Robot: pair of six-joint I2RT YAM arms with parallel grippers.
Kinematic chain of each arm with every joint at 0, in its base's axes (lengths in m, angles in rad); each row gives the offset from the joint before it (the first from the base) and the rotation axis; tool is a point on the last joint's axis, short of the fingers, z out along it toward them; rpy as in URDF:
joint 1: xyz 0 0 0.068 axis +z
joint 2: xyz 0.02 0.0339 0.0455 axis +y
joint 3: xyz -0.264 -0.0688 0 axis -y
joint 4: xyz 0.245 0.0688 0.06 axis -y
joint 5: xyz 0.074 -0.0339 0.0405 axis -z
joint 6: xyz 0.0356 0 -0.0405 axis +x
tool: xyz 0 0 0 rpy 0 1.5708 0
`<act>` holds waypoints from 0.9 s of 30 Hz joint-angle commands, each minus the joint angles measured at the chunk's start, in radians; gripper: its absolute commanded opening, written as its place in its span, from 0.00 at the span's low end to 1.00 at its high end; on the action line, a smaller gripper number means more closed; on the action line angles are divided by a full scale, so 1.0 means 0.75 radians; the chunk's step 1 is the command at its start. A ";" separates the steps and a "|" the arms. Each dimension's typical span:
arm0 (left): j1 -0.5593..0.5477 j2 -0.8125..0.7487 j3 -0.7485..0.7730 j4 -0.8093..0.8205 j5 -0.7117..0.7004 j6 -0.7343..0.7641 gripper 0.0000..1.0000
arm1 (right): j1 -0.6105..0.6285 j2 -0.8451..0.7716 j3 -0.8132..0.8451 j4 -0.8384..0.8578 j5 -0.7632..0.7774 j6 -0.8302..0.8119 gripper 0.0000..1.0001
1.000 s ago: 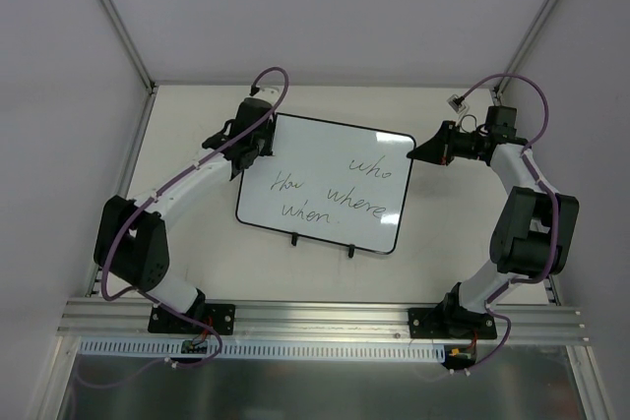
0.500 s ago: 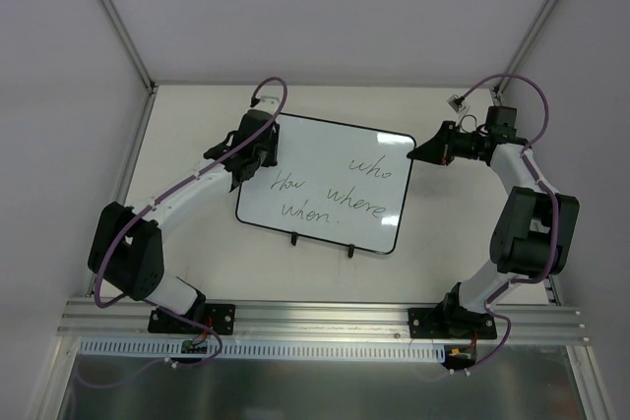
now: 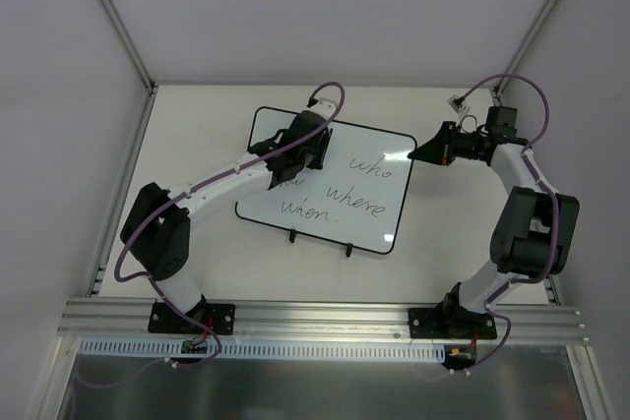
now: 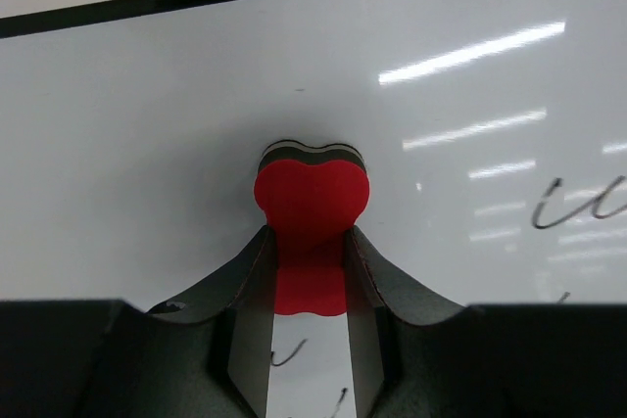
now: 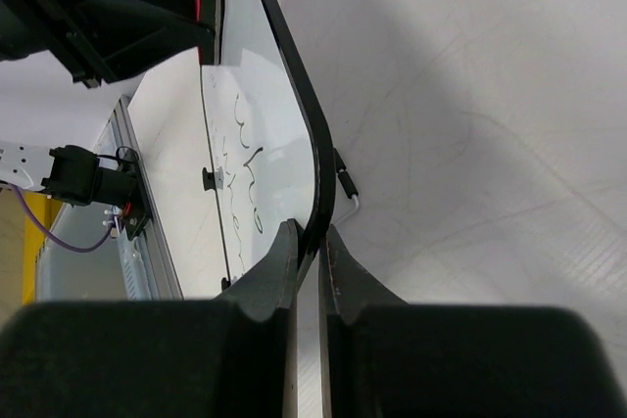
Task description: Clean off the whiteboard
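Observation:
The whiteboard [image 3: 258,145] stands tilted mid-table, its far edge raised, with black handwritten words "who", "where" and "when" on it. My left gripper [image 3: 285,172] is over its upper middle, shut on the red eraser [image 4: 311,193], which is pressed onto the white surface [image 4: 147,124]. Some pen strokes show at the right [image 4: 578,205] and under the fingers. My right gripper [image 3: 415,153] is shut on the board's black frame at its far right corner [image 5: 313,144]. The right wrist view also shows the eraser [image 5: 207,17] on the board [image 5: 250,56].
Two small black feet [image 3: 293,239] stick out from the board's near edge. A small white camera mount sits on the right arm's wrist. White enclosure walls stand on three sides. The aluminium rail [image 3: 325,320] with the arm bases runs along the near edge.
My left arm has swept right with the eraser, from the board's upper left edge to its upper middle. The word at the left is now partly hidden. The right arm has not moved.

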 commanded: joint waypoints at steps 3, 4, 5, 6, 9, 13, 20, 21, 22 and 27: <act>-0.142 0.107 0.064 0.012 0.048 0.025 0.00 | -0.010 -0.027 0.000 0.078 0.106 -0.141 0.00; -0.162 0.111 0.062 0.012 0.048 0.015 0.00 | -0.010 -0.027 0.002 0.078 0.106 -0.141 0.00; -0.166 0.109 0.060 0.012 0.050 0.005 0.00 | -0.010 -0.029 0.000 0.076 0.108 -0.141 0.00; -0.167 0.105 0.058 0.012 0.052 -0.013 0.00 | -0.010 -0.031 0.002 0.078 0.110 -0.141 0.00; -0.167 0.068 0.039 0.012 0.005 -0.016 0.00 | -0.010 -0.033 0.000 0.078 0.110 -0.143 0.00; -0.160 0.013 0.007 0.012 -0.080 0.013 0.00 | -0.008 -0.033 0.002 0.078 0.112 -0.141 0.00; -0.079 -0.109 -0.118 0.014 -0.150 -0.005 0.00 | -0.008 -0.035 -0.002 0.078 0.112 -0.143 0.00; -0.062 -0.126 -0.135 0.014 -0.150 -0.010 0.00 | -0.010 -0.035 0.000 0.078 0.112 -0.143 0.00; -0.030 -0.146 -0.157 0.012 -0.154 -0.020 0.00 | -0.008 -0.037 -0.002 0.078 0.110 -0.143 0.00; 0.079 -0.293 -0.323 0.014 -0.167 -0.057 0.00 | -0.010 -0.037 -0.006 0.078 0.110 -0.145 0.00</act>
